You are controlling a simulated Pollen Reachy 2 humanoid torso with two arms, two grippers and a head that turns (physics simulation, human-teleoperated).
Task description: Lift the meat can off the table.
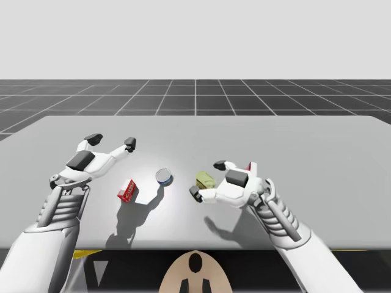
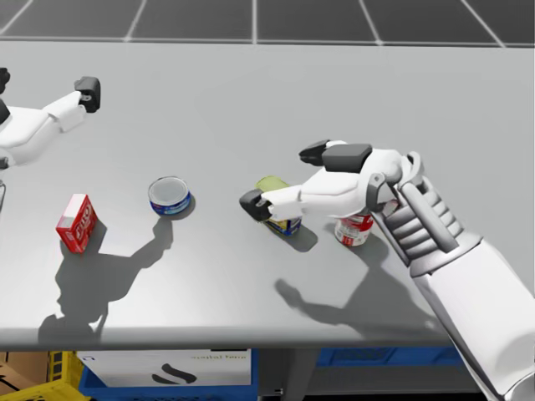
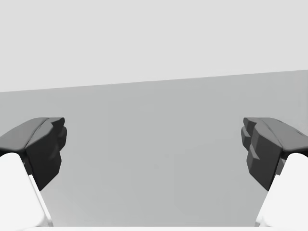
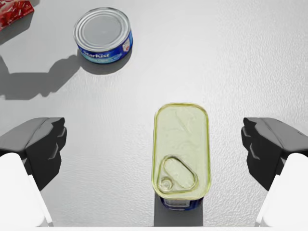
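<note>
Clearance around meat can (image 4: 182,144) inside right tool (image 4: 154,147)

You see smooth white forearms (image 2: 489,292), ribbed grey wrists (image 2: 422,221), and a white left gripper (image 1: 112,141) and right gripper (image 1: 207,179) tipped with dark grey pads (image 4: 43,144).

Grey table (image 1: 317,152) on dark gridded floor (image 1: 195,91)

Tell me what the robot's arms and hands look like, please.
The left arm and right arm are smooth white shells, each with a grey ribbed section near the wrist. The left gripper and right gripper are white with two fingers, blocky dark grey fingertips and a dark panel on the back.
</note>
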